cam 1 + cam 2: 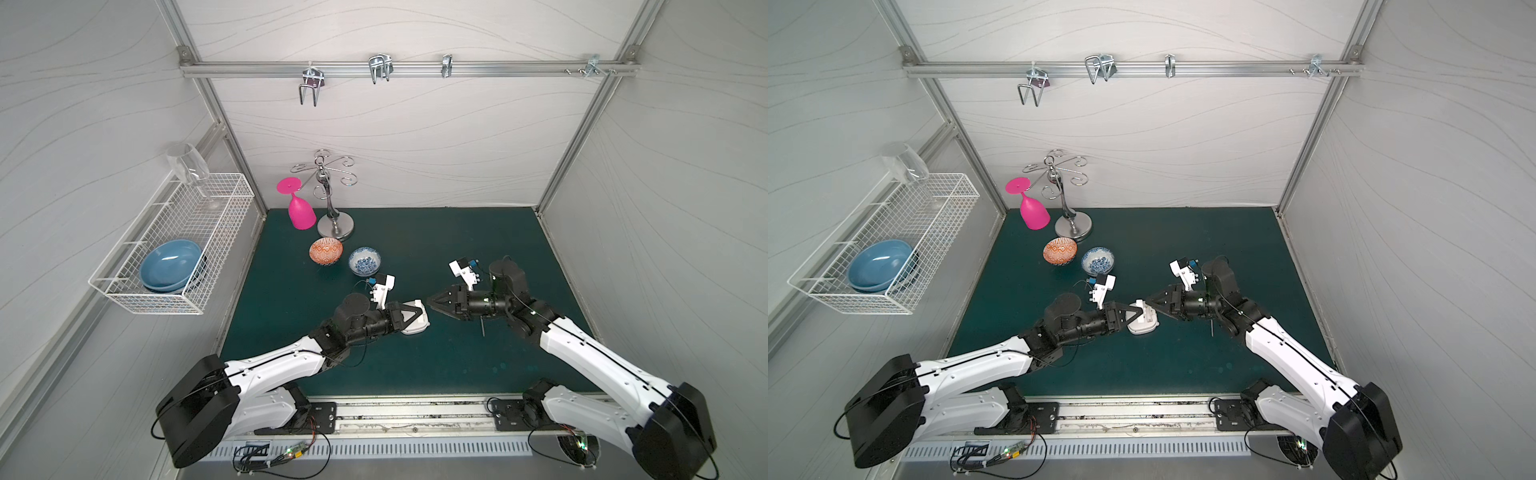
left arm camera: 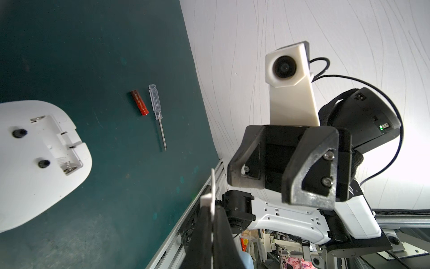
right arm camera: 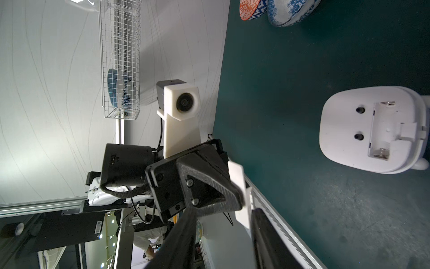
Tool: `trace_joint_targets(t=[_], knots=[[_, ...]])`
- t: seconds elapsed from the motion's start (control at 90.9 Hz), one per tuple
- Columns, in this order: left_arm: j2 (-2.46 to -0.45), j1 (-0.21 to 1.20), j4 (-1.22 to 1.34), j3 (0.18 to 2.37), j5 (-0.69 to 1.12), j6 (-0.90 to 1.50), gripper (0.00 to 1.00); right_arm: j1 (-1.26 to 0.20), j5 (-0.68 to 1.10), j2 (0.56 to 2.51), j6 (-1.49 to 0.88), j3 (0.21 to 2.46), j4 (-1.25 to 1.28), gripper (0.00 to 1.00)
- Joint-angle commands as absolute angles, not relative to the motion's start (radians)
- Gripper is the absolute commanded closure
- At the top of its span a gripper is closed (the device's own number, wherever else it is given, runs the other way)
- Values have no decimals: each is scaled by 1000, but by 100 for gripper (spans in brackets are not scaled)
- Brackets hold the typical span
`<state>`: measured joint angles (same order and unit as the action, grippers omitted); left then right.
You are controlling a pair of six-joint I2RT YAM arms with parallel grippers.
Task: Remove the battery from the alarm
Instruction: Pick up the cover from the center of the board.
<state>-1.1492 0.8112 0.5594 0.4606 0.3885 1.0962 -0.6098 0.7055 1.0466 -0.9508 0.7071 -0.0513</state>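
left end effector (image 1: 417,311): clenched on a thin white cover (image 2: 210,186), held edge-on between its fingers; sits over the alarm in both top views.
right end effector (image 2: 260,181): released, fingers apart and holding nothing, tips pointing at the left one from close by.
alarm (image 3: 363,130): face down on the tabletop (image 1: 415,249), white back up, compartment uncovered, spring showing at one end.
battery (image 2: 139,103): out of the alarm, lying flat on the tabletop just beside the screwdriver (image 2: 158,111), nearly parallel to it, apart from the alarm; seen only by the left wrist camera.
top views: only the screwdriver's shaft tip shows, under the right arm.
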Motion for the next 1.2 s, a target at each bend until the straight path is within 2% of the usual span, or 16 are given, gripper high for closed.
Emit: trace_joint_targets(t=[0.0,0.748,1.189], knots=[[-1152,807,626,481,382,1098,100,-622,701,1065,-971,712,-39,59],[-1153,805,655,484,385,1111,100,-652,706,1129,-1012,698,11,83],[-1165,806,675,477,379,1125,100,-661,708,1133,-1021,699,24,92]])
